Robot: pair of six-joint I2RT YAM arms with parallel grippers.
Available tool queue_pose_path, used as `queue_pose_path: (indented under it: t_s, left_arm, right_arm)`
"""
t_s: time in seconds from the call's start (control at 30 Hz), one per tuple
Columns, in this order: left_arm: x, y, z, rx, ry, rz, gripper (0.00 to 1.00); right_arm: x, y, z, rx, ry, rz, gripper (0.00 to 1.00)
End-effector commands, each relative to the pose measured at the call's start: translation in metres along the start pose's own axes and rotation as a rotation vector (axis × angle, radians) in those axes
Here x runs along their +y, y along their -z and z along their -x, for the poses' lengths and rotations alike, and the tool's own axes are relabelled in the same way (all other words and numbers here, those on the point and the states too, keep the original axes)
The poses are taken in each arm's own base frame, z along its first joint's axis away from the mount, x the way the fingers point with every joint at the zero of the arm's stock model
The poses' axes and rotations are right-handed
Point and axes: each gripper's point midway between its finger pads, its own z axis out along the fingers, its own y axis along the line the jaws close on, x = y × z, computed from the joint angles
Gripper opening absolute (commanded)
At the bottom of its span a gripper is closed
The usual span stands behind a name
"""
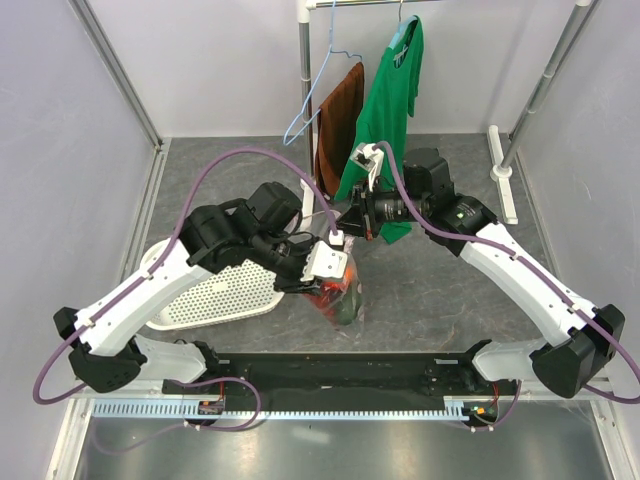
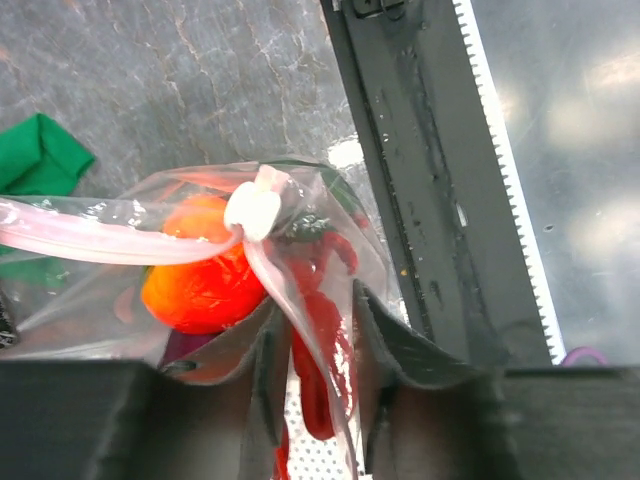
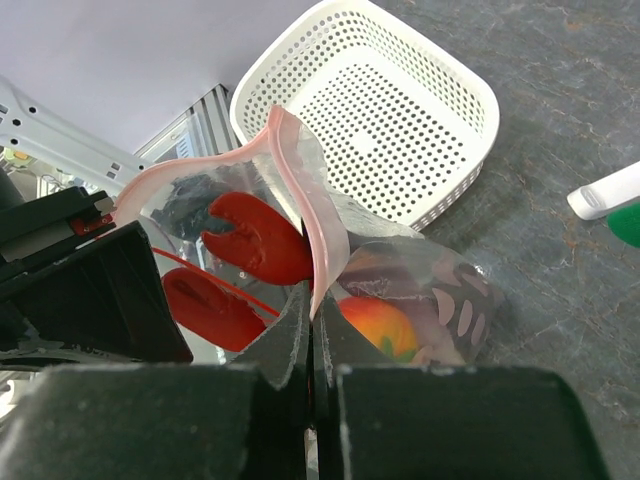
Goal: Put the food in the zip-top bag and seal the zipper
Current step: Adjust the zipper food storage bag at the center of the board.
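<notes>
The zip-top bag (image 1: 342, 292) hangs between my two grippers over the table's middle. Through its film I see the red lobster (image 3: 255, 240), the tomato (image 3: 375, 325), the dark grapes (image 3: 405, 272) and a dark green piece (image 1: 346, 310). My right gripper (image 3: 312, 310) is shut on the pink zipper (image 3: 300, 170), at the bag's far side in the top view (image 1: 348, 226). My left gripper (image 2: 312, 320) is partly open, its fingers apart around the bag's open edge just below the white slider tab (image 2: 255, 210). The zipper (image 2: 100, 240) runs left from that tab.
The white perforated basket (image 1: 215, 290) lies left of the bag and shows behind it in the right wrist view (image 3: 390, 110). A green shirt (image 1: 390, 110) and a brown cloth (image 1: 338, 120) hang on a rack at the back. A black rail (image 1: 330, 365) runs along the near edge.
</notes>
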Motion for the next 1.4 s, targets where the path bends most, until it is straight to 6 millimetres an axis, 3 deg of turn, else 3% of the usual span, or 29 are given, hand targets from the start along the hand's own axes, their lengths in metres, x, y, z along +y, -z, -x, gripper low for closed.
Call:
queue_pose_path:
  t_s: [0.0,0.03,0.2,0.3,0.33,0.43,0.47,0.53,0.57,0.63,0.67,0.73,0.87,0.93,1.03,1.13,1.23,1.37]
  left_arm:
    - [-0.006,0.013,0.006,-0.016,-0.017,0.019,0.46]
    - [-0.006,0.013,0.004,-0.008,-0.018,0.025,0.56]
    - [0.005,0.022,-0.006,0.021,-0.014,0.099,0.55]
    - [0.004,0.028,0.001,-0.010,-0.005,0.094,0.40]
    - [0.004,0.029,0.005,-0.022,-0.006,0.093,0.28]
    - [0.002,0.032,0.031,-0.116,0.024,0.064,0.02]
    - [-0.001,0.032,0.040,-0.152,0.033,0.041,0.02]
    - [0.005,0.031,0.053,-0.203,0.038,0.050,0.02]
    - [0.008,0.029,0.055,-0.211,0.063,0.058,0.02]
    - [0.018,0.021,0.053,-0.225,0.094,0.094,0.02]
    - [0.023,0.022,0.052,-0.226,0.105,0.129,0.02]
    - [0.035,0.016,0.050,-0.242,0.161,0.179,0.02]
    - [0.050,0.012,0.043,-0.232,0.218,0.257,0.02]
    - [0.052,0.013,0.044,-0.245,0.231,0.280,0.02]
    - [0.055,0.014,0.039,-0.246,0.263,0.314,0.02]
    - [0.060,0.019,0.040,-0.258,0.281,0.353,0.02]
    - [0.062,0.023,0.045,-0.284,0.286,0.373,0.02]
    - [0.062,0.022,0.049,-0.294,0.305,0.359,0.02]
  right_arm:
    - [0.020,0.005,0.043,-0.118,0.153,0.063,0.00]
    - [0.022,0.005,0.046,-0.120,0.156,0.069,0.00]
    - [0.023,0.004,0.044,-0.113,0.162,0.078,0.00]
    - [0.022,0.004,0.040,-0.110,0.167,0.074,0.00]
    - [0.022,0.004,0.042,-0.115,0.170,0.073,0.00]
    - [0.022,-0.005,0.050,-0.133,0.173,0.081,0.00]
    - [0.024,-0.008,0.053,-0.137,0.177,0.086,0.01]
    - [0.028,-0.012,0.066,-0.151,0.178,0.100,0.14]
    - [0.030,-0.012,0.071,-0.159,0.181,0.102,0.39]
    - [0.032,-0.005,0.083,-0.182,0.207,0.070,0.68]
    - [0.031,-0.001,0.085,-0.184,0.211,0.049,0.87]
    - [0.031,0.015,0.085,-0.183,0.207,0.001,0.98]
    - [0.018,0.057,0.079,-0.183,0.202,-0.094,0.98]
    - [0.025,0.078,0.073,-0.192,0.225,-0.109,0.98]
    - [0.036,0.099,0.041,-0.150,0.227,-0.115,0.94]
    - [0.046,0.112,0.006,-0.132,0.217,-0.110,0.89]
    - [0.053,0.118,-0.016,-0.148,0.197,-0.088,0.86]
    - [0.053,0.112,-0.021,-0.174,0.164,-0.054,0.79]
